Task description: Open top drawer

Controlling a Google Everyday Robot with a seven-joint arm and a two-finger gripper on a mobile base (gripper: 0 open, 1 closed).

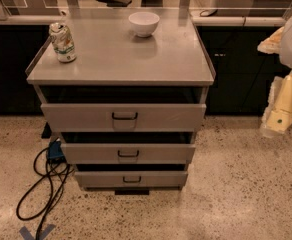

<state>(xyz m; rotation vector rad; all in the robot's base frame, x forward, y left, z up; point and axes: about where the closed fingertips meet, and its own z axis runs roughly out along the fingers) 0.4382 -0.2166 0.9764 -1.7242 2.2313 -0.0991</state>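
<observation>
The top drawer (86, 118) is the widest grey front of three in a grey metal cabinet (121, 59), with a small black loop handle (124, 116) at its centre. A dark gap shows between the cabinet top and this front. Two shorter drawers (128, 154) (131, 179) sit below it, each with a like handle. My arm comes in at the right edge, and its cream-coloured gripper (278, 120) hangs to the right of the cabinet, about level with the top drawer and well apart from the handle.
A crumpled drink can (62, 42) stands on the cabinet top at the left and a white bowl (144, 23) at the back. Black cables (43, 184) loop on the speckled floor at the lower left. A dark counter runs behind.
</observation>
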